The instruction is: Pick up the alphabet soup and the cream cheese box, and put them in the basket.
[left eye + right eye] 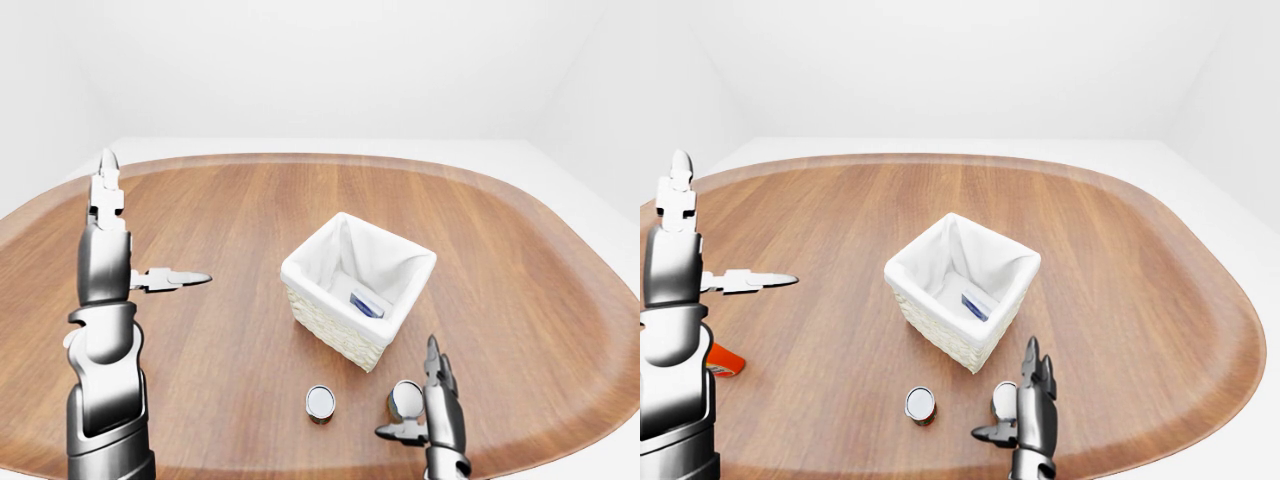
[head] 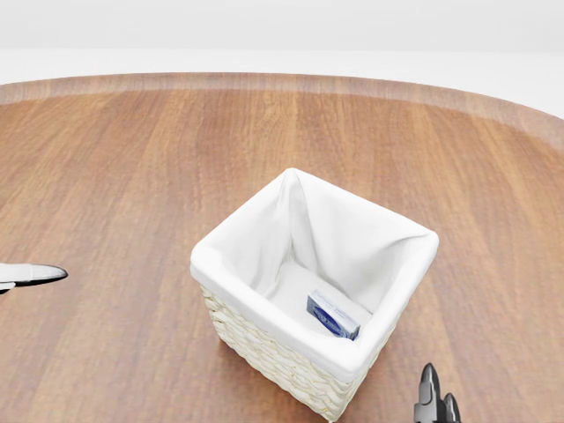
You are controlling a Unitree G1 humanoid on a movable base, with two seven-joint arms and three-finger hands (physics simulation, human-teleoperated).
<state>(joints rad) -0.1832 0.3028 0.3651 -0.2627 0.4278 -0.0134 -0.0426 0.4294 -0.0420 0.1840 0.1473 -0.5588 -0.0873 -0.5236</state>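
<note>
The white-lined wicker basket (image 1: 318, 318) stands mid-table. The blue cream cheese box (image 1: 367, 304) lies inside it, against the lower right wall. Two small cans with silver lids stand below the basket, one at the left (image 1: 320, 403) and one at the right (image 1: 404, 398); their labels are too small to tell which is the alphabet soup. My right hand (image 1: 420, 398) is open at the bottom of the left-eye view, its thumb and fingers standing about the right can without closing on it. My left hand (image 1: 145, 235) is raised at the left, open and empty.
The round wooden table (image 1: 520, 260) spreads wide around the basket, its rim (image 1: 330, 158) curving along the top. A small orange-red object (image 1: 726, 361) lies near the left edge, partly hidden behind my left arm.
</note>
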